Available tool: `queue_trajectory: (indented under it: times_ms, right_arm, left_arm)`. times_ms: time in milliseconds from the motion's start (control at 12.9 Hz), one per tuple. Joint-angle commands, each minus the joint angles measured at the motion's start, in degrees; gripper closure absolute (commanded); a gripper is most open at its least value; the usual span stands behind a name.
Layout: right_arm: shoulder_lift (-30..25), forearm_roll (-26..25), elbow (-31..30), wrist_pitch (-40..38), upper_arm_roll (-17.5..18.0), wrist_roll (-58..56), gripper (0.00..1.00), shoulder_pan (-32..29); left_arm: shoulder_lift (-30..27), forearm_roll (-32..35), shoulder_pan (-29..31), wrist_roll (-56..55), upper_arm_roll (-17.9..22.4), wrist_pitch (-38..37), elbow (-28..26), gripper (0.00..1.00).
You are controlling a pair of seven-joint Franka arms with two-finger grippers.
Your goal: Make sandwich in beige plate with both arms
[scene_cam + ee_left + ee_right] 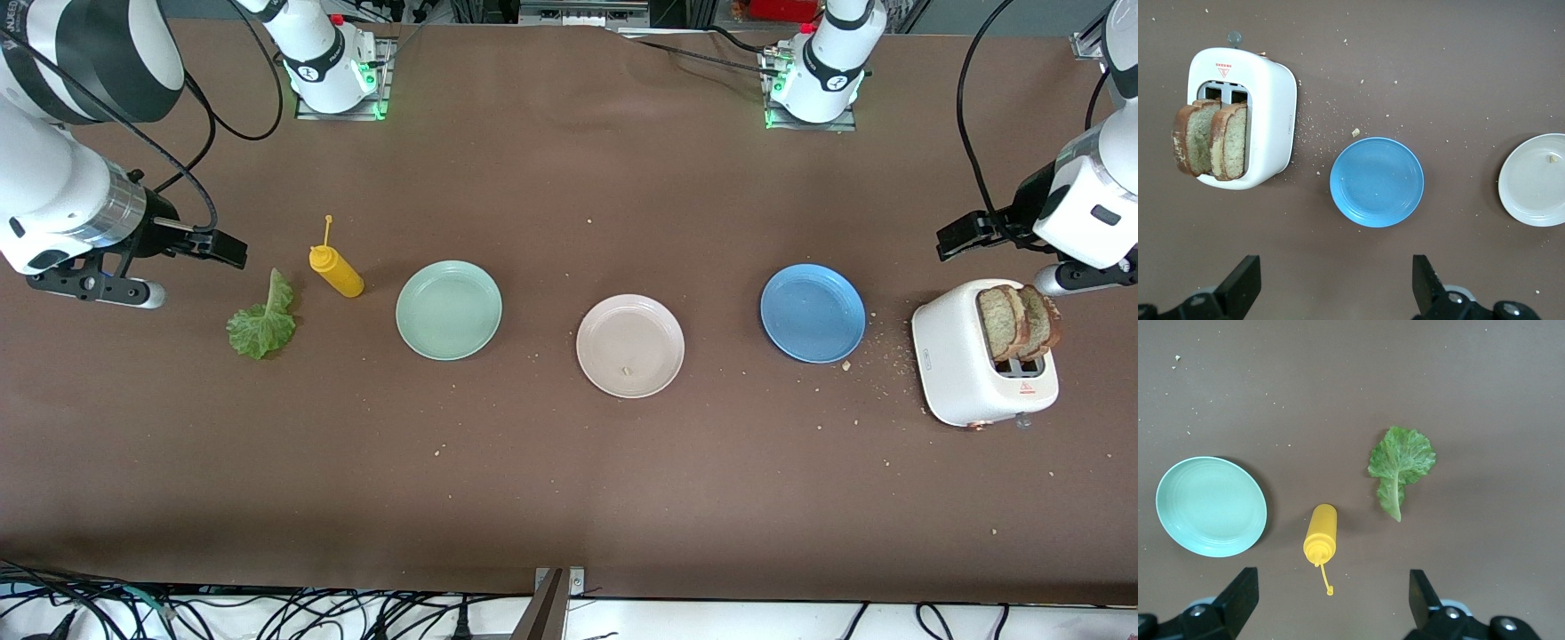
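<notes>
The beige plate (630,346) (1535,180) lies in the middle of the table with only a crumb on it. Two slices of brown toast (1018,320) (1211,140) stand upright in the slots of a white toaster (965,373) (1271,113) at the left arm's end. A green lettuce leaf (262,320) (1400,463) lies flat on the table at the right arm's end. My left gripper (969,238) (1336,280) hangs open and holds nothing, over bare table beside the toaster. My right gripper (218,247) (1331,597) hangs open, nothing in it, over the table by the lettuce and the yellow bottle.
A yellow squeeze bottle (336,271) (1320,533) lies between the lettuce and a mint-green plate (449,310) (1211,507). A blue plate (813,313) (1377,181) lies between the beige plate and the toaster. Crumbs are scattered around the toaster.
</notes>
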Motion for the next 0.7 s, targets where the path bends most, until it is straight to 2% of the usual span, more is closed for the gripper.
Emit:
queue_trajectory:
  times_ms: [0,620]
  right_arm:
    - [-0.4,-0.3,-0.4,-0.2,-0.3,0.3,0.0,0.2]
    - [-0.5,-0.3,-0.4,-0.2,-0.3,0.2,0.0,0.2]
  left_arm:
    - [0.5,1.7,-0.6,-0.1,0.3,0.2,0.7,0.0]
    - [0.3,1.7,0.0,-0.1,0.3,-1.1,0.7,0.0]
